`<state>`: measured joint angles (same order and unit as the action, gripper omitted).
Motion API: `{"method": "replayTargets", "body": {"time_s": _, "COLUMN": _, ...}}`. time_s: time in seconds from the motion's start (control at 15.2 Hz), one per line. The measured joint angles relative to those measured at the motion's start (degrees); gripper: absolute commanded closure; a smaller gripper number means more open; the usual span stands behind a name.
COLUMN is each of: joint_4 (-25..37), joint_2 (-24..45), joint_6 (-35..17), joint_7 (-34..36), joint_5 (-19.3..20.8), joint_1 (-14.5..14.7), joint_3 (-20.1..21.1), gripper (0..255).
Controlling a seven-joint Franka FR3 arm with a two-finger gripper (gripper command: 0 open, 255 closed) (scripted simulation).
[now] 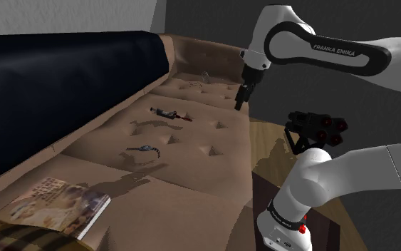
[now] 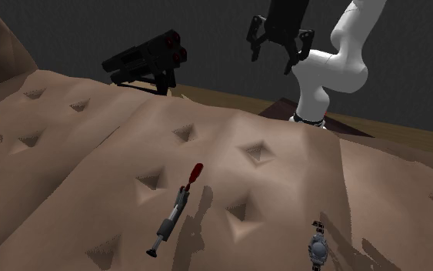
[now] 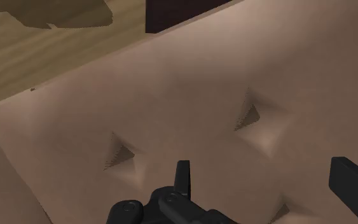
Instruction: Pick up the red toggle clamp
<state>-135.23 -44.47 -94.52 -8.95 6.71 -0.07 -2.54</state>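
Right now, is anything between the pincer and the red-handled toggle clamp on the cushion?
Nothing visible does. The open pincer hangs above the cushion, and only bare tufted surface separates it from the toggle clamp. The small watch-like thing lies apart from that path.

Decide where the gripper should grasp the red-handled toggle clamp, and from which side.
Probably the grey mid-body of the toggle clamp, from straight above, closing across its narrow width: it lies flat on the tufted cushion, so only its thin long sides offer opposing faces.

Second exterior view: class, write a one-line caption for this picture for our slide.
Open black gripper hangs above a tufted tan cushion where the red-handled toggle clamp lies flat, untouched.
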Motion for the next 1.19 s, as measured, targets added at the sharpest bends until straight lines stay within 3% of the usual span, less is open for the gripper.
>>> {"method": "replayTargets", "body": {"time_s": 0.33, "joint_4": 2.8, "joint_2": 6.9, "joint_6": -3.0, "joint_7": -0.6, "joint_5": -0.5, "joint_1": 0.6, "joint_3": -0.5, "gripper": 0}}
{"method": "replayTargets", "body": {"time_s": 0.66, "joint_4": 9.5, "joint_2": 19.6, "joint_6": -7.0, "joint_7": -2.2, "joint_5": -1.5, "joint_1": 1.5, "joint_3": -1.4, "gripper": 0}}
{"method": "replayTargets", "body": {"time_s": 1.19, "joint_4": 24.2, "joint_2": 39.5, "joint_6": -9.1, "joint_7": -5.4, "joint_5": -4.1, "joint_1": 2.4, "joint_3": -2.3, "gripper": 0}}
